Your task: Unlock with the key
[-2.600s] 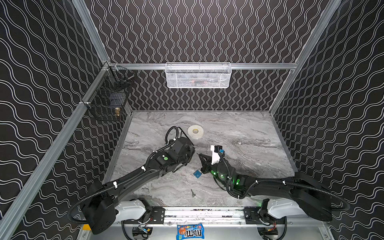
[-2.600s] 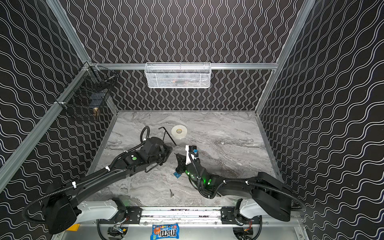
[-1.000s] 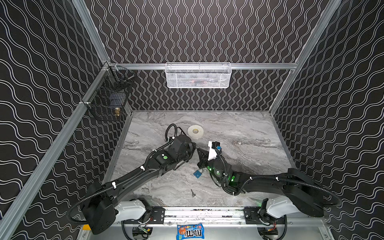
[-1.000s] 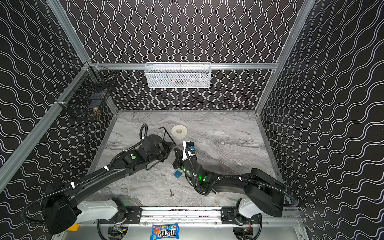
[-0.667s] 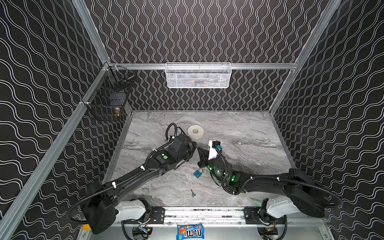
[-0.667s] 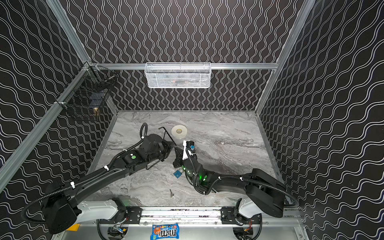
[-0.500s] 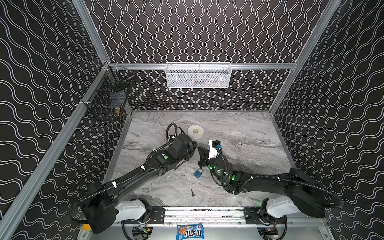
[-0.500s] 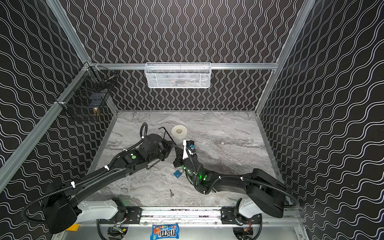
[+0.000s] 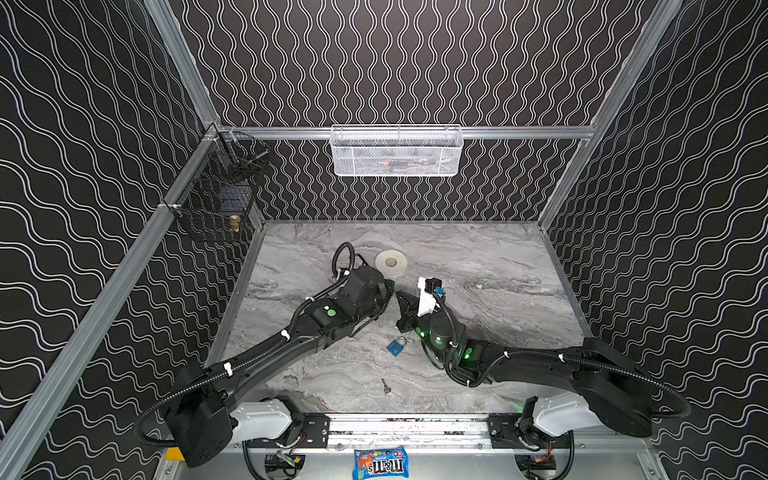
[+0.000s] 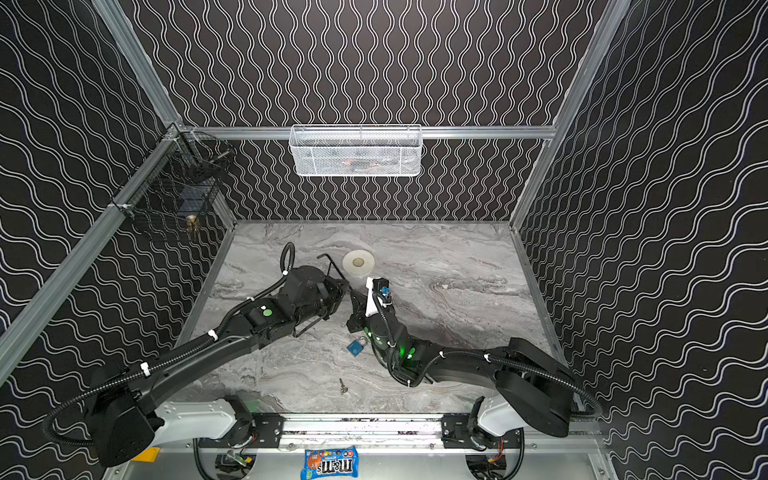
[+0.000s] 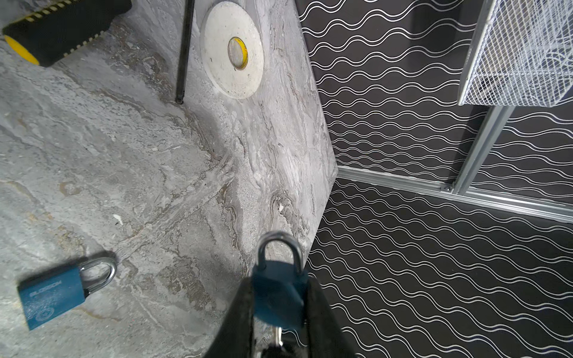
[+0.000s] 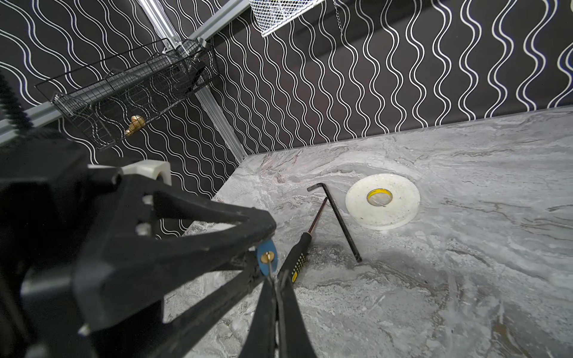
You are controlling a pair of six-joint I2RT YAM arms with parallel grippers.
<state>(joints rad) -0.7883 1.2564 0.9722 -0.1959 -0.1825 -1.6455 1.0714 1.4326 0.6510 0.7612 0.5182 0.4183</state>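
"Looking across that grey marble table, why are the left arm and right arm bunched nose to nose in the middle, just in front of the tape roll?"

"One steadies, one works. The left gripper is closed narrow around a blue padlock, pinching the body with the shackle pointing away, so the keyhole end faces its partner."

"There's a second padlock lying flat on the marble."

"Untouched, just beside the right arm. Neither claw is on it."

"And the right gripper?"

"Pinched tight on the key; not the loose key near the front edge, which lies well apart. From its wrist view the blade runs straight to the brass keyhole. I'd say the tip is at the slot or in it; how deep, I can't tell."

"Has the shackle popped?"

"Looks seated to me. I'd guess a wrist turn comes next, with the left holding firm so the lock doesn't spin along."
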